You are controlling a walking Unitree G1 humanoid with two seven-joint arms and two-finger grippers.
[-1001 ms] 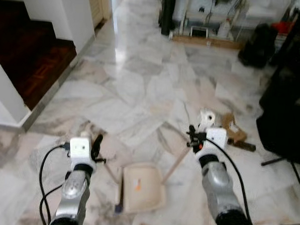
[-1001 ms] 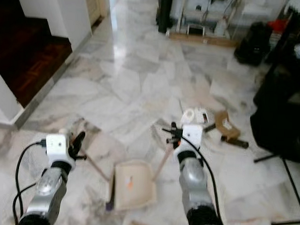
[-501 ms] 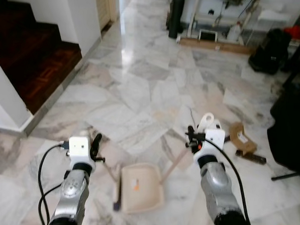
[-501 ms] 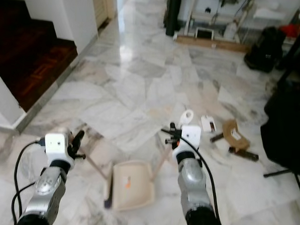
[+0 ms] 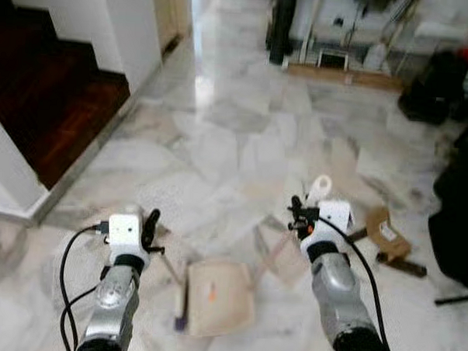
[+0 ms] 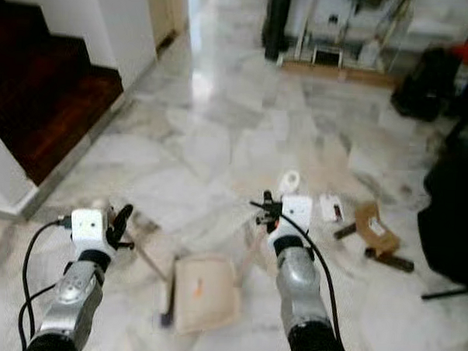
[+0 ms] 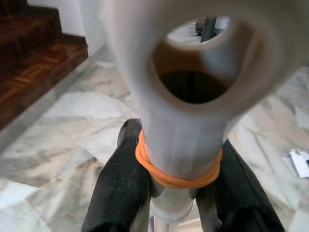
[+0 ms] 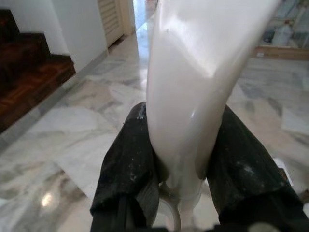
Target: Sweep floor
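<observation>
Dustpan [image 5: 219,295] is lying on the floor between my arms; left pincer [image 7: 179,193] is clamping the broom handle [image 7: 186,130], right pincer [image 8: 181,166] the dustpan handle [image 8: 198,82].

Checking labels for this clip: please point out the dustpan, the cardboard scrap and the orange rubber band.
dustpan [image 5: 217,295]: left eye view, middle of its beige tray.
cardboard scrap [image 6: 374,230]: right eye view, its brown top face.
orange rubber band [image 7: 175,177]: left wrist view, front of the band around the white handle.

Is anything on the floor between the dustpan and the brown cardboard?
Yes: a dark stick lies between dustpan and cardboard, though the right arm hides part of the floor. A white card lies beside the cardboard.
</observation>
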